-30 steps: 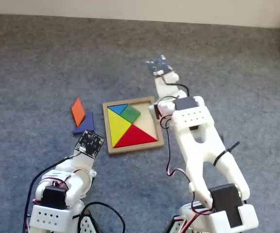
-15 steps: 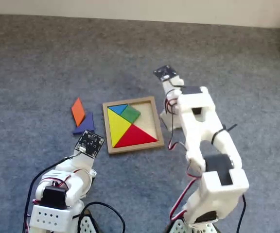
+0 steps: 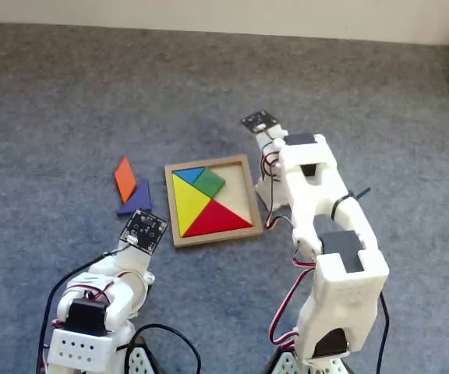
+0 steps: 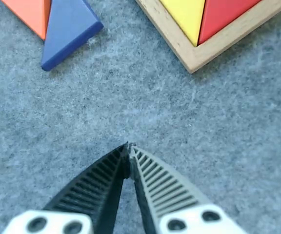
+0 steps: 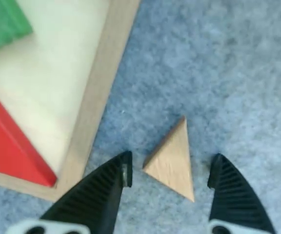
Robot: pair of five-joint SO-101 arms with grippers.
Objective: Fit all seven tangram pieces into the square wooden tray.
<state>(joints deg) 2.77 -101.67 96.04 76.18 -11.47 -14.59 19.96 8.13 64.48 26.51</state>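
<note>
Right wrist view: triangle beside tray.

The white right arm drew back from its extended reach toward 1 o'clock of the square wooden tray. It folded upward, and its elbow section rose toward the high camera. The wrist came round to the tray's 3 o'clock side. The right gripper ended low over the grey carpet, fingers spread either side of a small pale wooden triangle lying just beside the tray's rim.
</note>
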